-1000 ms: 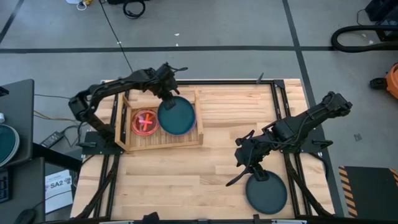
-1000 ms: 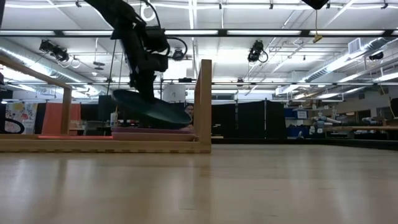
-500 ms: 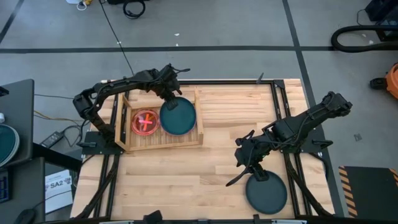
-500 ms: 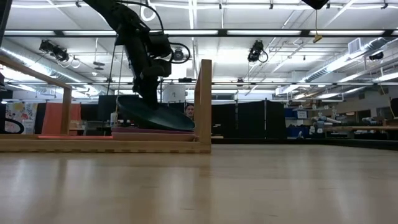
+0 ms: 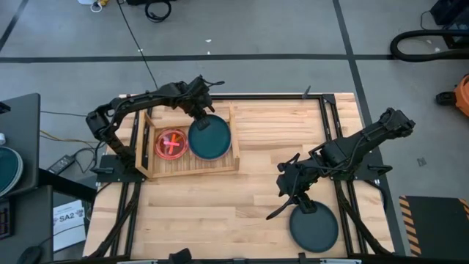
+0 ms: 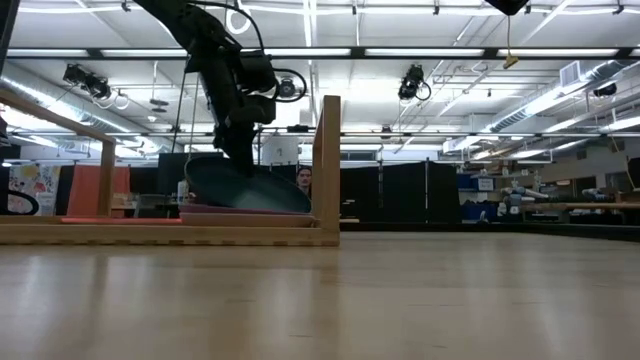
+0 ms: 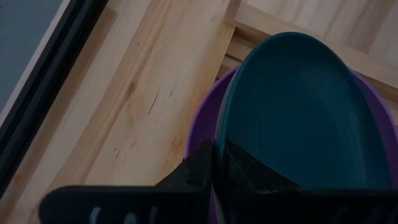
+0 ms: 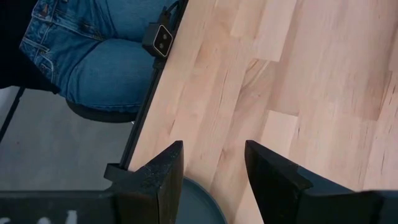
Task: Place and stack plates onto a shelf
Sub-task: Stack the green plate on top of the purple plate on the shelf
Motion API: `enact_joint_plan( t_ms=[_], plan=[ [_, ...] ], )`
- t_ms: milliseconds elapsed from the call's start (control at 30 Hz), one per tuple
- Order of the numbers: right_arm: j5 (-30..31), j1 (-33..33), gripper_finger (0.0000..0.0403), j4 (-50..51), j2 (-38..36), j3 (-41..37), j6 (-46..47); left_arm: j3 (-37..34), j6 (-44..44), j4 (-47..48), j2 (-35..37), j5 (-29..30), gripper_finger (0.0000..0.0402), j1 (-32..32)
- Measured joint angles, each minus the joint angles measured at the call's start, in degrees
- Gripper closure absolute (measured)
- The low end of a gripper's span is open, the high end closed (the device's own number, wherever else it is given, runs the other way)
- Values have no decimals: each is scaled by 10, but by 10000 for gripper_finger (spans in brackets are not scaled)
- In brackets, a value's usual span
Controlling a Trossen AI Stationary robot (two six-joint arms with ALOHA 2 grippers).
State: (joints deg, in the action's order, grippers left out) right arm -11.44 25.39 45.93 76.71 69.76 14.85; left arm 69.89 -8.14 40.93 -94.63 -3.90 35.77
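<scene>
Change: over the last second the dark teal plate point(image 5: 209, 138) has come down from a tilted hover but is still clearly tilted over the purple plate point(image 7: 202, 134) in the shelf point(image 5: 192, 168).
Left jaws: the left gripper point(image 5: 199, 117) pinches the teal plate's rim at the shelf's back rail, seemingly just beginning to loosen; a rim hold lets the plate slide flat onto the stack.
Shelf: a small pink plate point(image 5: 171, 143) lies in the other half, beside the stack.
Right jaws: the right gripper point(image 5: 297, 196) hangs with its jaws spread and empty above the table point(image 5: 278, 125), just beside another dark plate point(image 5: 314, 226) at the front edge, probably next in line.
Beyond: a person's jeans show past the table edge.
</scene>
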Motion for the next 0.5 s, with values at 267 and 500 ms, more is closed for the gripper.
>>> enact_joint_plan(
  t_ms=[267,500],
  plan=[
    [0,0,225,0,0,0,0,0,0,0,0,0,362,0],
    [0,0,225,0,0,0,0,0,0,0,0,3,315,0]
  ],
)
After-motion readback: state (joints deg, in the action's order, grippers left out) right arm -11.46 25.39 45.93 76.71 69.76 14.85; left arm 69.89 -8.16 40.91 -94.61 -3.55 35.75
